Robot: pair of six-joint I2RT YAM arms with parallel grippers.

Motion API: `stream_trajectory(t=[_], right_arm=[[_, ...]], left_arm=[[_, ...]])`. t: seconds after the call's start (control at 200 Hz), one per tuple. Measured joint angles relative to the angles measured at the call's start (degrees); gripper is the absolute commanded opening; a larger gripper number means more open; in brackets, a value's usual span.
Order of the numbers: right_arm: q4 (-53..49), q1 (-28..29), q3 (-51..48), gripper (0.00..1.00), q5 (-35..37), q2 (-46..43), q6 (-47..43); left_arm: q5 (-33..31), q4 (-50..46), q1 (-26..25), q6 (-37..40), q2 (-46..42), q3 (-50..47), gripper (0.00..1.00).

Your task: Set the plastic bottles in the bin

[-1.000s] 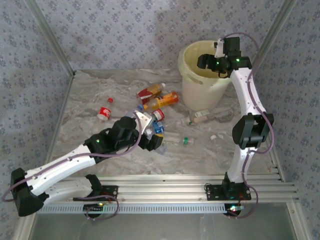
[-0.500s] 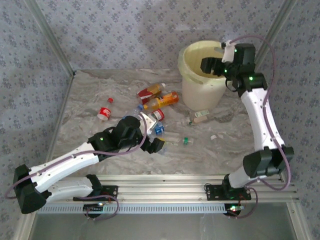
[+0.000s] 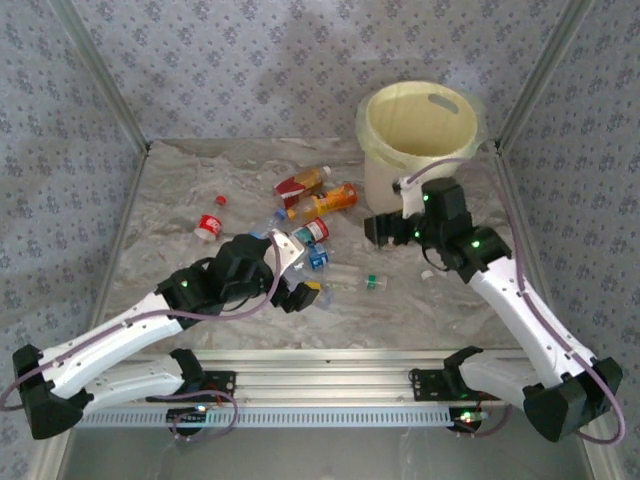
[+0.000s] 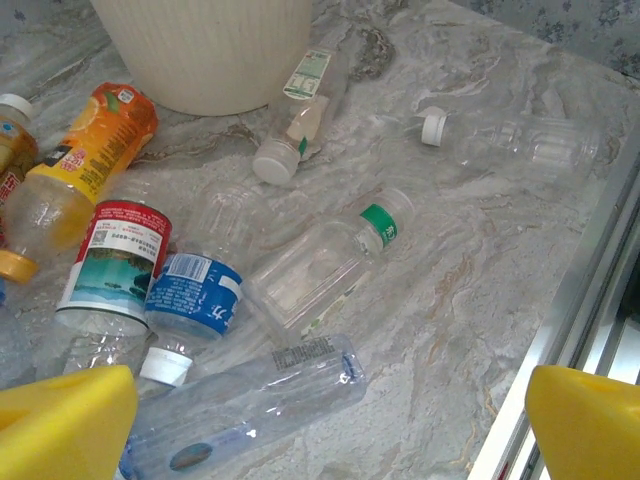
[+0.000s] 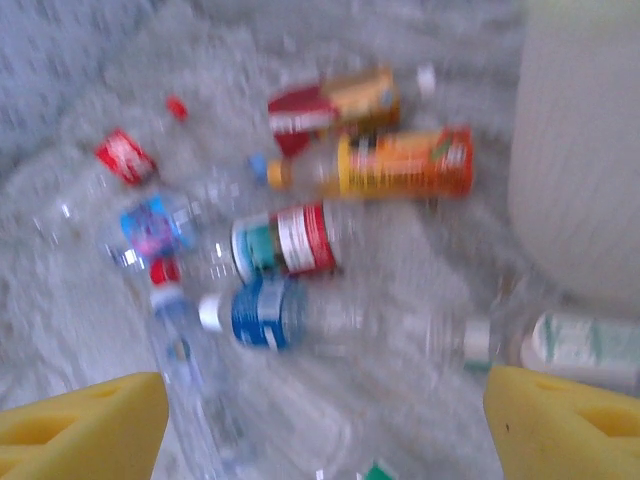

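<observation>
Swinging away from over the bin (image 3: 400,170), the right arm now reaches high across the table (image 3: 170,190). The left arm has barely moved.

The bin stands upright at the far right, and what lies inside it cannot be seen. The right gripper (image 3: 384,229) hangs just before the bin's near wall, jaws spread and empty; its wrist view is blurred. The left gripper (image 3: 302,290) hovers over the near edge of the pile, also spread wide with nothing held.

The bottles (image 3: 315,215) lie loose on the table between the two grippers, none in a grip. An orange one (image 3: 327,201) and a red-labelled one (image 3: 300,184) lie furthest back. A clear, green-capped one (image 4: 322,262) is flattened in the middle, and another clear one (image 4: 250,398) lies just below the left pads.

It looks like a fetch step: both arms are free and picking a next bottle. The left needs to drop straight onto the clear bottle beneath it and close across its body. The right should settle on the green-capped bottle in the middle.
</observation>
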Motion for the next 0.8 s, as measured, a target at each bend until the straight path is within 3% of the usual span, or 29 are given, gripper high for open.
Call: stream_trajectory(t=[0.215,0.47,0.8], right_arm=[[-0.48,3.04,-8.81,0.88,0.63,3.02,-0.07],[0.85,5.01,-8.55,0.96,-0.96,13.09,-2.67],[1.51,5.53,-7.61,0.99,-1.77,22.45,-6.14]], left_arm=[[0.22,0.0,0.0,0.9,-0.37,-0.02,1.0],[0.44,0.0,0.0,1.05,-0.35,-0.02,1.0],[0.44,0.0,0.0,1.05,-0.35,-0.02,1.0]])
